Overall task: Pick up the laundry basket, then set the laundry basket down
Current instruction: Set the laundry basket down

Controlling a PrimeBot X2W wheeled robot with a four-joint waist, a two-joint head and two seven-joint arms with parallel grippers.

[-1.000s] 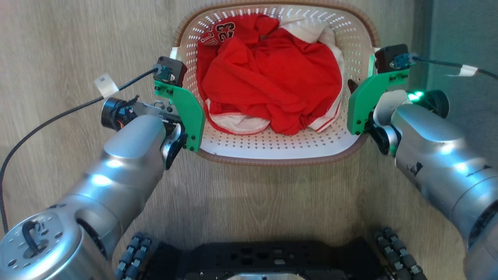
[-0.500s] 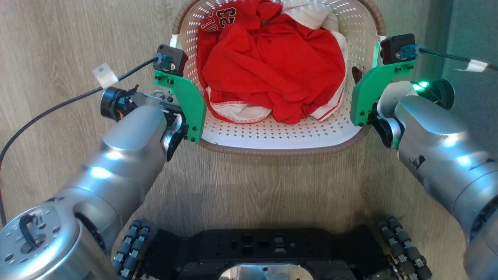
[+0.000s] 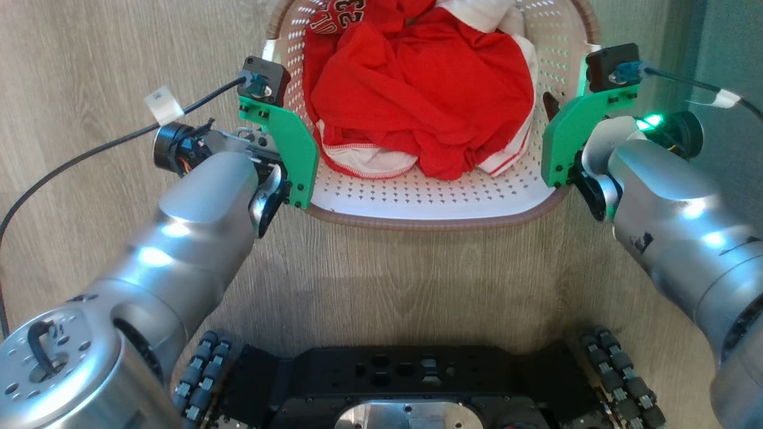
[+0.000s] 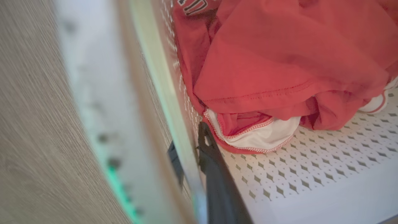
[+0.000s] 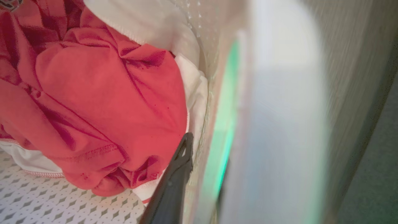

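The laundry basket point(image 3: 429, 221) is cream-white and perforated with a brown rim, at the top middle of the head view, its far end cut off by the frame. Red and white clothes point(image 3: 417, 89) are heaped inside. My left gripper point(image 3: 290, 128) is shut on the basket's left wall; the left wrist view shows the gripper point(image 4: 189, 146) with one dark finger point(image 4: 214, 180) inside and the other outside. My right gripper point(image 3: 557, 113) is shut on the right wall, and the right wrist view shows its inner finger point(image 5: 174, 183) beside the clothes point(image 5: 102, 102). I cannot tell if the basket is off the floor.
My black wheeled base point(image 3: 411, 381) fills the bottom edge, close below the basket. A black cable with a white tag point(image 3: 164, 106) trails left over the wood floor. A darker grey-green surface point(image 3: 733, 47) borders the floor on the right.
The whole picture has shifted, so the camera has moved. The basket and both grippers now sit higher in the head view. Both grips are unchanged.
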